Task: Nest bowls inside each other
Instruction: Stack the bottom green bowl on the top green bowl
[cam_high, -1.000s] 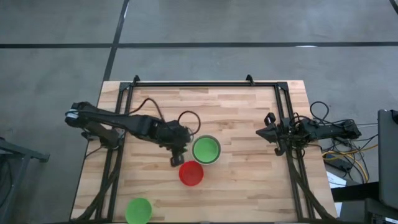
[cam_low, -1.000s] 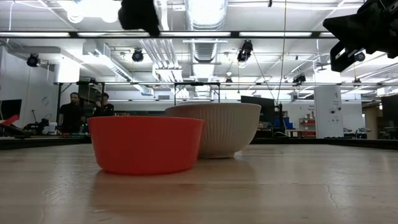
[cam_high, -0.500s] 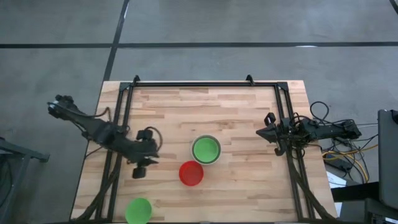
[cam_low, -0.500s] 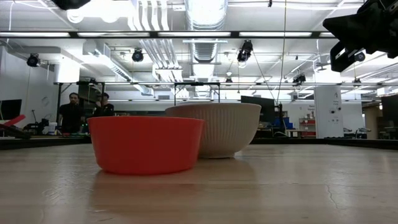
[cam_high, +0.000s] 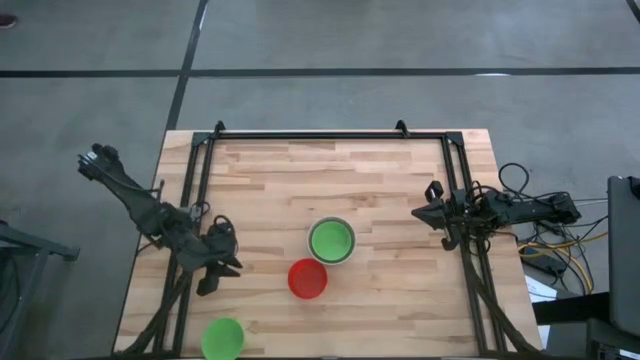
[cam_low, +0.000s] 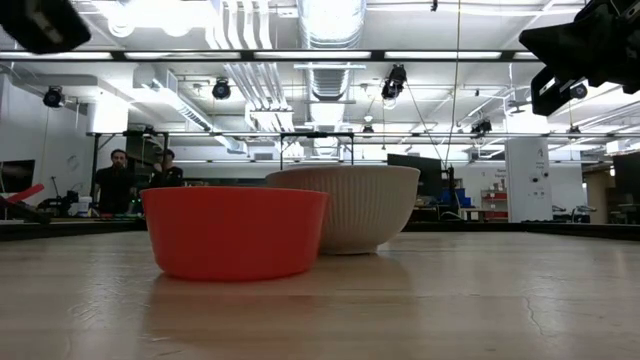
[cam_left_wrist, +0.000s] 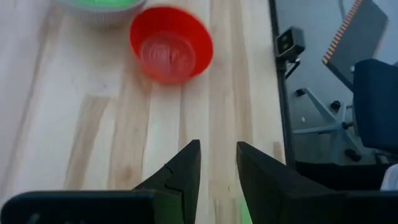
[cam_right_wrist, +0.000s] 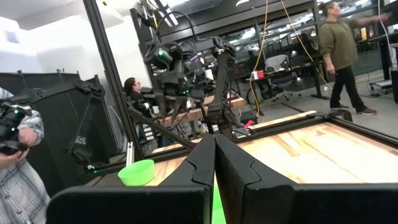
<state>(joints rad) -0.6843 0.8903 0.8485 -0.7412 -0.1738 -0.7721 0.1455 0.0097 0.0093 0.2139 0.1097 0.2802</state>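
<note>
left gripper (cam_high: 205, 285) jaws open, empty (left table edge) | right gripper (cam_high: 432, 213) jaws closed, right edge

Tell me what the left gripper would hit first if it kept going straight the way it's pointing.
Probably the red bowl: in the wrist view it lies ahead of the open left gripper, slightly off line, with bare table between. Depth is unclear.

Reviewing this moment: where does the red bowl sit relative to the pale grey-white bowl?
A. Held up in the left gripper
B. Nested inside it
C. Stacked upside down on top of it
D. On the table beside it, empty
D: in the high view the red bowl stands on the wood next to the pale grey-white bowl, which already holds a green bowl; the left gripper is off to the side, holding nothing.
</note>
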